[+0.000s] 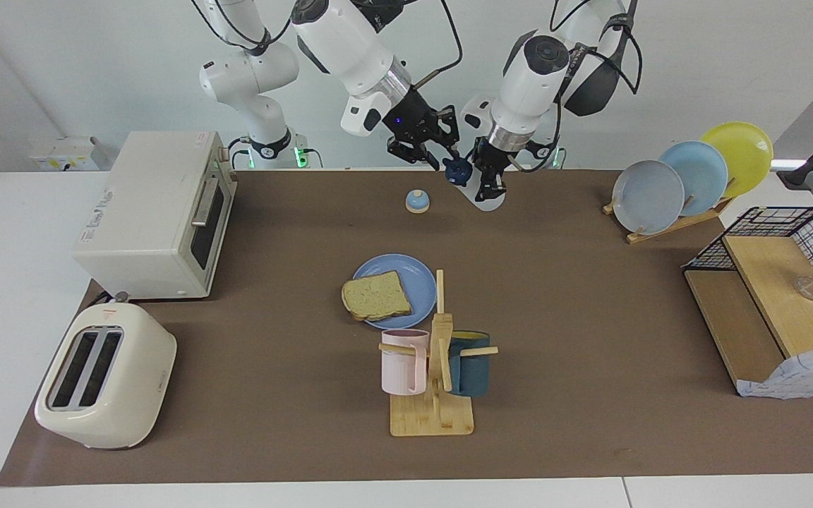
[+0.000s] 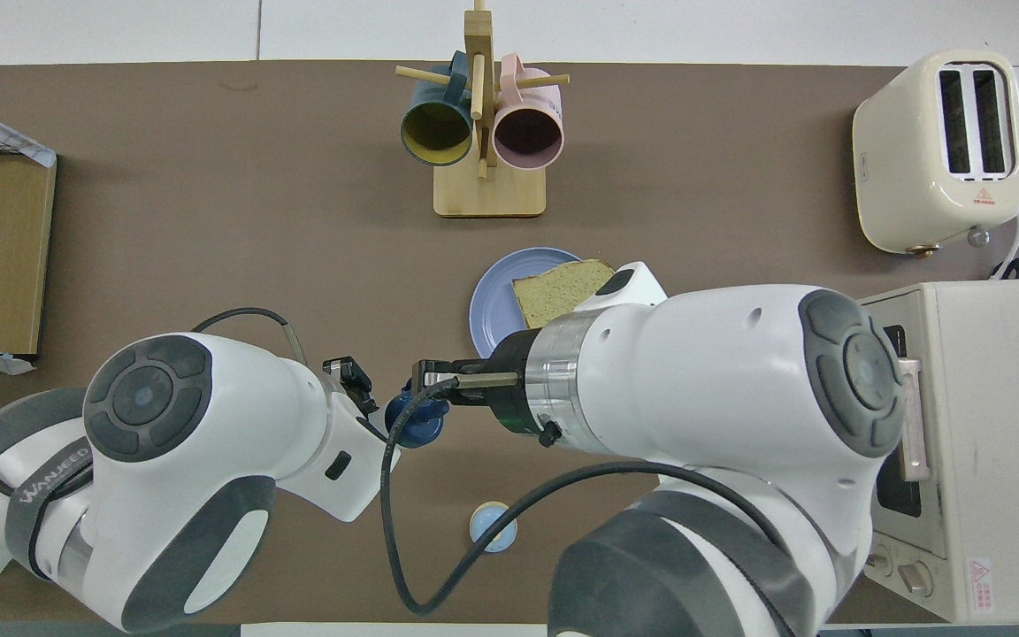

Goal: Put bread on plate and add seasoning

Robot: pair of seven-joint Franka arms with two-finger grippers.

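With bread [image 1: 377, 295] seated on blue plate [image 1: 413, 271], squeeze bottle [image 1: 480, 187] clamped in left gripper [image 1: 491, 185], airborne off plate's lower-left edge, right gripper [image 1: 426, 150] fingers apart at cap [image 1: 458, 170]: risk of twisting bottle loose through off-axis pull.

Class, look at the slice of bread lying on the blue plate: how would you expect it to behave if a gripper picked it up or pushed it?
The bread looks thin and flat, so probably light. Its browned crust suggests it is fairly stiff, though it might crumble if pinched hard. It overhangs the plate rim, so a push would likely slide it off.
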